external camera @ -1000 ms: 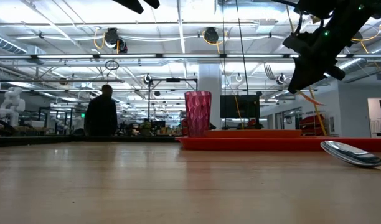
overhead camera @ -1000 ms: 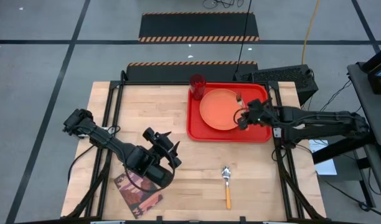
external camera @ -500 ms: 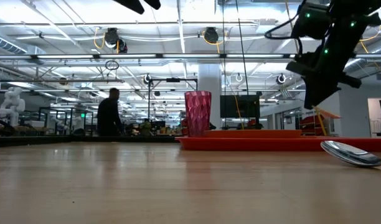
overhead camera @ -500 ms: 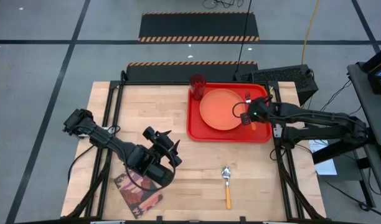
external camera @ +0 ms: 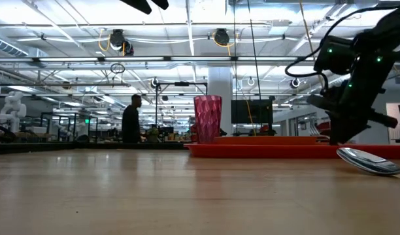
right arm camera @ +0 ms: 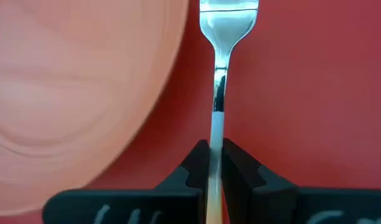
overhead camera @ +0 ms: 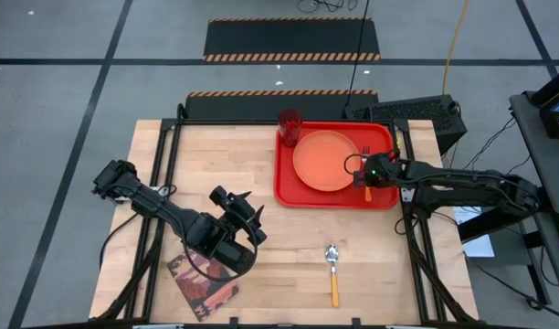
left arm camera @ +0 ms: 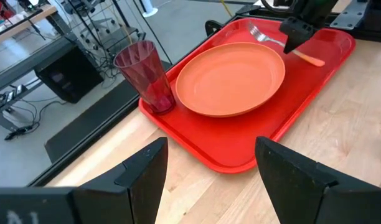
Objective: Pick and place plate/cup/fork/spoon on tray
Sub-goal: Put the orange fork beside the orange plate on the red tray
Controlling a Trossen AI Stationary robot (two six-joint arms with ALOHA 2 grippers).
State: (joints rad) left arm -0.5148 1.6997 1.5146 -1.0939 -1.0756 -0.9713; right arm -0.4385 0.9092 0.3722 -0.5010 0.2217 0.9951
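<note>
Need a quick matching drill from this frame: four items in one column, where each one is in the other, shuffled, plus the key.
Items:
1. fork
2. spoon
3. cup
4. plate

Places:
A. on bare table wood, off the tray
B. clamped by the handle in the right gripper, over the tray beside the plate
C. flat in the middle of the tray
D. upright in a tray corner

Pairs: 1-B, 2-A, 3-D, 4-C

The left gripper waits open near the table middle.
</note>
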